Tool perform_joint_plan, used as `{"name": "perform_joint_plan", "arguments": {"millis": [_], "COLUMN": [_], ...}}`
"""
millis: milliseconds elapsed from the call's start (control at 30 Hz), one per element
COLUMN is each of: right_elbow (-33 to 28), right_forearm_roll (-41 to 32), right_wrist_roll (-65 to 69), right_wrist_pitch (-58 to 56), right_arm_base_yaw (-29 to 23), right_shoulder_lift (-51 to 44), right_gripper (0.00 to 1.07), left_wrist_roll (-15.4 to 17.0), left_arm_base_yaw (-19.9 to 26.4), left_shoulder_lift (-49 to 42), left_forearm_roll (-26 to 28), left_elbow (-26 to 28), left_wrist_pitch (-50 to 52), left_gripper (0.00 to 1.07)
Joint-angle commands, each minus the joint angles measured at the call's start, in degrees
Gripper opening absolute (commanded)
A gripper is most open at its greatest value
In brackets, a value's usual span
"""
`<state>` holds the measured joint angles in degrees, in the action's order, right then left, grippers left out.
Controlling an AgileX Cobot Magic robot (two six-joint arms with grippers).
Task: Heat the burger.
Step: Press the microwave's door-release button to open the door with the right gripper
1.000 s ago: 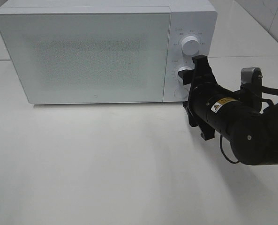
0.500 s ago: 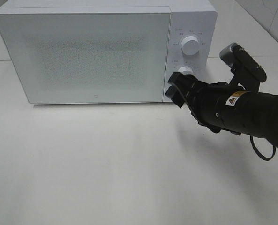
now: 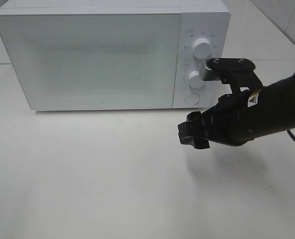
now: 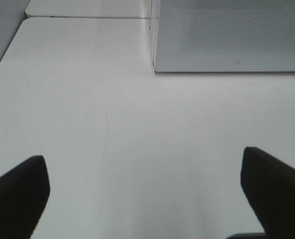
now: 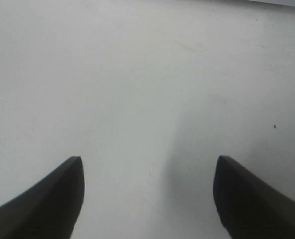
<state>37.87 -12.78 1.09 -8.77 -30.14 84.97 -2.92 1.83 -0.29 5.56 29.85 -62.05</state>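
Burger is out of sight in every view, while nearest, the right gripper (image 3: 189, 135) hangs over the white table (image 3: 87, 174) with jaws wide apart, the left gripper (image 4: 145, 191) is likewise spread, and beyond stands the shut microwave (image 3: 97, 55).

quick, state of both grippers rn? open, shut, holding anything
Left gripper: open, holding nothing.
Right gripper: open, holding nothing.

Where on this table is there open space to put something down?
The wide stretch of table in front of the microwave door is bare. Crowded only at right, where the right gripper hangs near the control panel.
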Motion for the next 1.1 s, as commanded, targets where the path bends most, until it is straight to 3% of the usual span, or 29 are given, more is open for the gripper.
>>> {"name": "perform_joint_plan", "arguments": {"millis": [33,200,1100], "right_elbow": [4.13,7.85,7.22], "right_forearm_roll": [9.51,14.27,16.21], "right_wrist_roll": [2.81,5.04,3.32], "right_wrist_pitch": [-10.60,-18.91,-37.64], "right_arm_base_yaw": [0.63,0.63,0.63], "right_shoulder_lift": [-2.01,-7.45,-37.76], "right_gripper": [0.71,0.71,0.71], "left_wrist_roll": [0.23,0.23,0.23], "left_arm_base_yaw": [0.17,0.17,0.17], "left_shoulder_lift": [-0.86,-0.86,-0.86], "left_forearm_roll": [0.11,0.11,0.11], "left_elbow": [-0.06,-0.06,-0.06], "left_wrist_pitch": [0.63,0.63,0.63], "left_gripper": [0.99,0.99,0.99]}}
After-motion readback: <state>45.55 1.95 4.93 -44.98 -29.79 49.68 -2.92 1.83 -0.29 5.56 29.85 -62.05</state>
